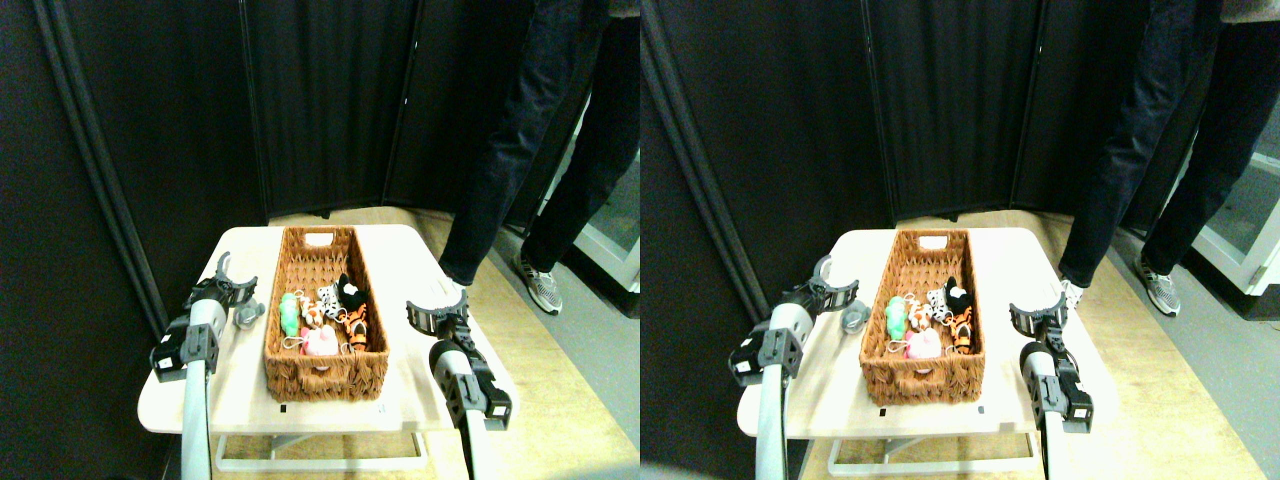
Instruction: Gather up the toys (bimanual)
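Observation:
A long brown wicker basket stands lengthwise in the middle of the pale table. Several toys lie in its near half: a green one, a pink one, a striped tiger, a white black-spotted one and a black-and-white one. A grey toy lies on the table just left of the basket. My left gripper is open, just above and left of the grey toy. My right gripper is open and empty to the right of the basket.
A person in dark trousers and striped shoes stands behind the table's right corner. Black folding screens close off the back and left. The far half of the basket holds no toys.

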You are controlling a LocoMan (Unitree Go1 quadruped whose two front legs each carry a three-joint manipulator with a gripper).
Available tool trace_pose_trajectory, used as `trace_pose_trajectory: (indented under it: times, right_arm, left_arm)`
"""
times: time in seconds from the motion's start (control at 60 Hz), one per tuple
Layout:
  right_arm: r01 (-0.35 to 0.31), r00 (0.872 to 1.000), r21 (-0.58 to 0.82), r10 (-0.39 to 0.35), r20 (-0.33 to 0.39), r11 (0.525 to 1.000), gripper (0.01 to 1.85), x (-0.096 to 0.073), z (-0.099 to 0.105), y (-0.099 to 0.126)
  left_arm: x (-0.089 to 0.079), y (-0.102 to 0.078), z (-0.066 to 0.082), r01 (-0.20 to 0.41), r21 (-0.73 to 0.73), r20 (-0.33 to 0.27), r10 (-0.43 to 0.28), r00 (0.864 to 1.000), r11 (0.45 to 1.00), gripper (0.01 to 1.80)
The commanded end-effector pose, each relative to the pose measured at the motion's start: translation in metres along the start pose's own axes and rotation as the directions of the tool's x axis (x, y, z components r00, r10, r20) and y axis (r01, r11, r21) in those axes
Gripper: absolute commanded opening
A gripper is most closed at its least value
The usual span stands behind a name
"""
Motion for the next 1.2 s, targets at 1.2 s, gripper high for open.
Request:
trace_pose_trajectory:
  times: [1.2]
  right_arm:
    - [-0.028,0.999,0.054,0.029,-0.021,0.998,0.86,0.010,-0.017,0.009]
  left_arm:
    - [0.036,0.057,-0.031,-0.045,-0.141,0.041,0.051,0.998,0.989,0.93]
